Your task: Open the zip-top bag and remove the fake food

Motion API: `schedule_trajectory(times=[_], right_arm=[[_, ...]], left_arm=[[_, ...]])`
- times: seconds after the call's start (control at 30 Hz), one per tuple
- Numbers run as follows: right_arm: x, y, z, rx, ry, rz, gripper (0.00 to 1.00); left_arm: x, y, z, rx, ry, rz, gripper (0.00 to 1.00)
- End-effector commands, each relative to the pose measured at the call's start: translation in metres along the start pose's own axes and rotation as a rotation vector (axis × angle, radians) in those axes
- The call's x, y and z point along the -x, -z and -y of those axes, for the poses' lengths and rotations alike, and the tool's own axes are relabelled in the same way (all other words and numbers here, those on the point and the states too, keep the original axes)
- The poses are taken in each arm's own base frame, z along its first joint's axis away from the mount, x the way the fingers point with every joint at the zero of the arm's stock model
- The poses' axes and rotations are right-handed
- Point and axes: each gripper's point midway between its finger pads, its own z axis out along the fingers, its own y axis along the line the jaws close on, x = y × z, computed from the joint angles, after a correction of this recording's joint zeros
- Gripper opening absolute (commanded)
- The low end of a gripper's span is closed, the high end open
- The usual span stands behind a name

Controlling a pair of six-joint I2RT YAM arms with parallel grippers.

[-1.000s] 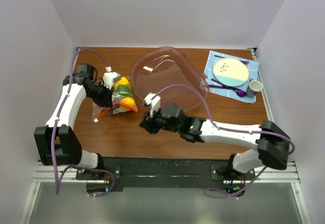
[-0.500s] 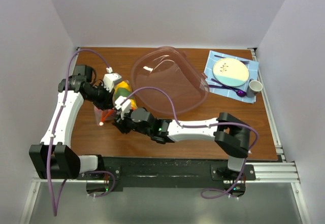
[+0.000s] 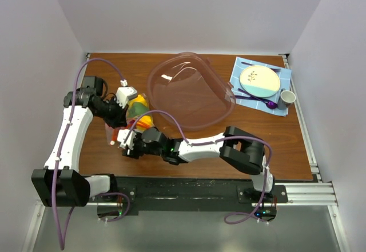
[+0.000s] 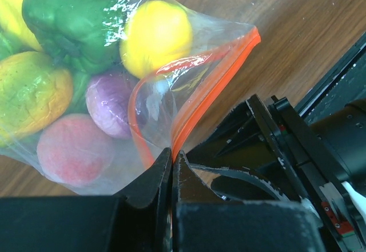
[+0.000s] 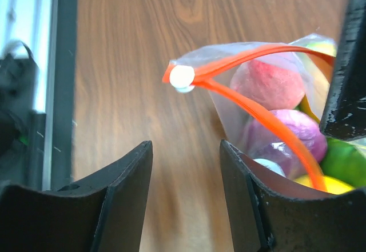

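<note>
Bag: the zip-top bag (image 3: 136, 114) lies on the desk (image 3: 274, 143) at about 8 o'clock from the clear bowl (image 3: 191, 89), roughly where it lay a second ago, its mouth turned toward 7 o'clock.
Right arm: a second ago its wrist hung mid-desk, at 6 o'clock of the bowl. It has since swung across toward 9 o'clock, and the right fingers (image 3: 124, 144) now stand at the bag's mouth corner.
Right fingers: spread wide and holding nothing. In the wrist view the white slider (image 5: 183, 76) lies ahead, in line with the gap, not yet between the tips.
Left fingers (image 4: 171, 163): pressed tight together on the bag's plastic right at the orange zip strip (image 4: 214, 72), much as half a second ago.
Mouth: the two halves of the strip run apart from the slider end, so the zip looks partly open.
Fake food (image 4: 111, 98): all inside the bag, with a yellow lemon (image 4: 154, 35), green pepper (image 4: 68, 23) and pink peach (image 4: 71, 149) packed against the plastic.
Meaning: the approach looks finished. With one side anchored, the right fingers probably need only ease forward and close on the free lip or slider to widen the mouth. No food is out yet.
</note>
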Motion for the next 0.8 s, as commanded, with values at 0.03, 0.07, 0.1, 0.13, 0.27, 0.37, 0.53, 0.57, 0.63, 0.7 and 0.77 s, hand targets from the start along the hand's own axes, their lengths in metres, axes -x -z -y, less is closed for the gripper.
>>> schedule_trajectory(times=[0.03,0.07,0.1,0.13,0.27,0.37,0.53,0.57,0.63,0.7,0.77], right_arm=[[0.029,-0.007,0.024,-0.075,0.268,0.093,0.56],[0.028,-0.009,0.025,-0.075,0.282,0.09,0.56],[0.028,-0.011,0.026,-0.079,0.297,0.088,0.55],[0.027,-0.015,0.027,-0.081,0.322,0.087,0.55],[0.024,-0.022,0.025,-0.066,0.352,0.083,0.52],[0.02,-0.028,0.026,-0.064,0.376,0.071,0.5],[0.032,-0.026,0.03,-0.081,0.408,0.087,0.46],[0.041,-0.021,0.031,-0.087,0.412,0.101,0.45],[0.044,-0.013,0.031,-0.089,0.426,0.105,0.44],[0.057,-0.004,0.033,-0.1,0.437,0.129,0.44],[0.055,0.002,0.032,-0.096,0.439,0.12,0.44]], left_arm=[[0.007,0.008,0.008,-0.024,-0.046,0.028,0.0],[0.009,0.008,0.008,-0.027,-0.051,0.03,0.0],[0.008,0.009,0.009,-0.032,-0.048,0.026,0.0],[0.009,0.01,0.011,-0.041,-0.047,0.027,0.0],[0.008,0.012,0.013,-0.044,-0.055,0.023,0.0],[0.006,0.012,0.014,-0.05,-0.057,0.016,0.0],[0.002,0.01,0.015,-0.058,-0.062,0.004,0.0],[0.0,0.009,0.015,-0.061,-0.059,0.002,0.0],[-0.001,0.007,0.015,-0.06,-0.059,-0.001,0.0],[-0.001,0.006,0.014,-0.059,-0.061,0.0,0.0],[-0.002,0.005,0.013,-0.061,-0.059,0.0,0.0]])
